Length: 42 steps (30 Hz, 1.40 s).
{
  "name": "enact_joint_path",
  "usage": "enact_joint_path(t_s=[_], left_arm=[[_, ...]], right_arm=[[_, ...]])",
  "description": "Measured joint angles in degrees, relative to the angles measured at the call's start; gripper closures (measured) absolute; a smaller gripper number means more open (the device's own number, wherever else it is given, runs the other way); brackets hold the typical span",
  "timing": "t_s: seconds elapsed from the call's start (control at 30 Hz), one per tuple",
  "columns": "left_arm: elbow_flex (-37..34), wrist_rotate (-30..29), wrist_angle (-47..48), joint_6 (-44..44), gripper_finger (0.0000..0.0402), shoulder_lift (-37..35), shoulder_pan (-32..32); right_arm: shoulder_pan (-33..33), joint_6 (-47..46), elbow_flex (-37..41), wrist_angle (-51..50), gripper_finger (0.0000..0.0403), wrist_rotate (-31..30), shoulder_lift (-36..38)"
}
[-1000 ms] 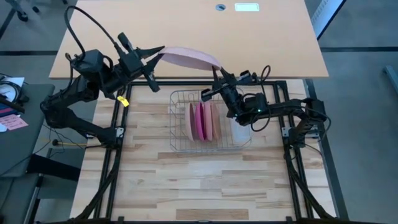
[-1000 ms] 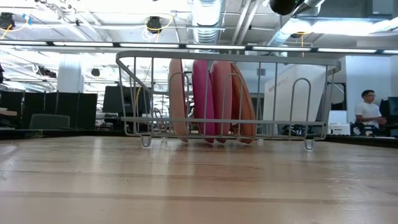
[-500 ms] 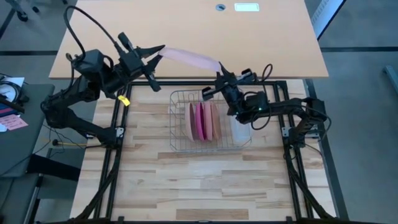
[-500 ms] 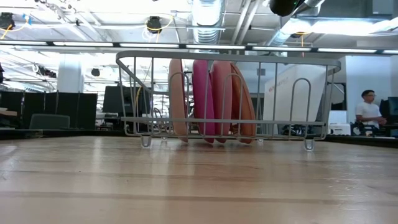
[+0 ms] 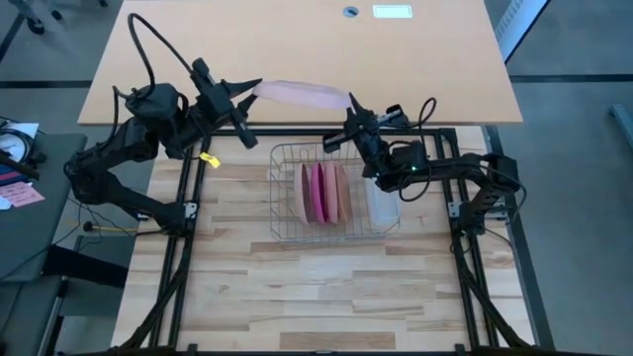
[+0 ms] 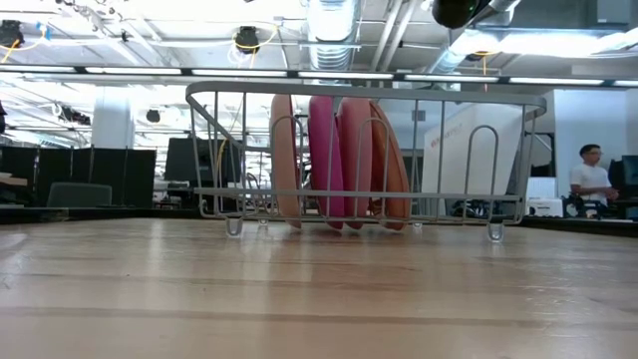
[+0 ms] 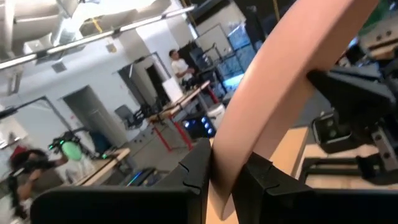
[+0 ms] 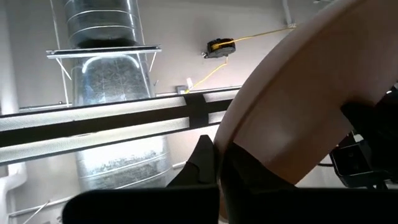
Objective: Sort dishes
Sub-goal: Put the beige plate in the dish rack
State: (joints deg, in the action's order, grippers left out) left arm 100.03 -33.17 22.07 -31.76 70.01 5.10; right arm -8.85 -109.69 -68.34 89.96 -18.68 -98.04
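From my seat I read the table left to right. My left gripper (image 5: 249,91) is raised at about eleven o'clock from the wire rack (image 5: 331,193), past the table's far edge, its fingers (image 7: 198,167) pinched tight on one rim of a pale pink plate (image 5: 302,93). The left wrist view shows that rim wedged between the two dark pads, the plate running away from them on a slant.

The plate hangs in the air between my two arms, tilted steeply on edge, above the tan desk (image 5: 297,49) behind the work table (image 5: 316,287).

My right gripper (image 5: 348,107) sits at about twelve o'clock from the rack, just above its far edge, and is clamped down on the opposite rim of the same plate. In the right wrist view its fingers (image 8: 208,163) are closed onto the pale edge with no gap showing. So both ends of the plate are gripped at once.

In the rack, four more plates (image 5: 323,191) stand on edge side by side: a salmon-orange one at the left, magenta in the middle, salmon-orange ones at the right. The low view shows them upright, the rightmost leaning a little.

Inside the rack, at its right end, sits a translucent tub (image 5: 384,206).

A person (image 6: 592,179) stands far back in the room at the low view's right.
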Motion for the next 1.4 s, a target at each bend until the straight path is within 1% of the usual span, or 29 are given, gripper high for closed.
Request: enact_joint_path(t_s=[0.2, 0.43, 0.53, 0.67, 0.73, 0.83, 0.87, 0.97, 1.07, 1.13, 1.27, 1.33, 1.4], left_arm=[[-0.11, -3.08, 1.42, -0.56, 0.0360, -1.12, -0.07], [-0.19, -4.18, 4.55, 1.10, 0.0360, -3.03, -0.10], [-0.22, -4.44, 7.41, 2.95, 0.0360, -3.44, -0.09], [-0.22, -5.05, 9.28, 4.06, 0.0360, -3.42, -0.09], [-0.22, -6.05, 9.23, 4.20, 0.0360, -3.04, -0.09], [-0.21, -9.81, 8.89, 3.54, 0.0357, -2.15, -0.11], [-0.20, -10.53, 8.48, 2.65, 0.0351, -1.79, -0.13], [0.05, -10.13, 6.94, 0.54, 0.0320, -1.67, -0.35], [0.36, -9.93, 5.61, 1.14, 0.0275, -1.47, -0.37], [0.32, -9.89, 5.83, 2.36, 0.0243, -1.32, -0.36], [0.09, -11.74, 6.15, 6.42, 0.0196, -1.09, -0.39], [0.09, -13.16, 6.29, 10.58, 0.0186, -1.98, -0.37], [0.09, -14.72, 6.10, 17.17, 0.0183, -3.06, -0.37]], right_arm=[[-1.42, 0.20, 0.02, -0.18, 0.0401, 1.58, -0.13], [-4.03, 0.48, 0.04, -0.75, 0.0401, 6.43, -0.28], [-5.04, 0.46, 0.09, -0.99, 0.0401, 7.72, -0.31], [-5.79, -0.74, 0.11, -0.96, 0.0401, 7.92, -0.33], [-5.81, -1.16, 0.11, -0.60, 0.0401, 7.87, -0.33], [-5.81, -1.67, 0.13, -0.49, 0.0401, 7.64, -0.33], [-5.81, -2.15, 0.13, -0.16, 0.0401, 7.31, -0.33], [-6.08, -3.02, -0.86, 0.20, 0.0402, 5.68, -0.01], [-6.63, -3.06, -2.25, -0.06, 0.0403, 5.51, 0.04], [-6.91, -3.05, -2.74, -0.25, 0.0403, 6.89, -0.03], [-8.01, -2.69, -3.08, -0.35, 0.0403, 8.27, -0.04], [-8.75, -2.62, -3.10, -0.55, 0.0403, 8.96, -0.04], [-9.70, -2.69, -3.10, -1.23, 0.0403, 12.88, -0.04]])
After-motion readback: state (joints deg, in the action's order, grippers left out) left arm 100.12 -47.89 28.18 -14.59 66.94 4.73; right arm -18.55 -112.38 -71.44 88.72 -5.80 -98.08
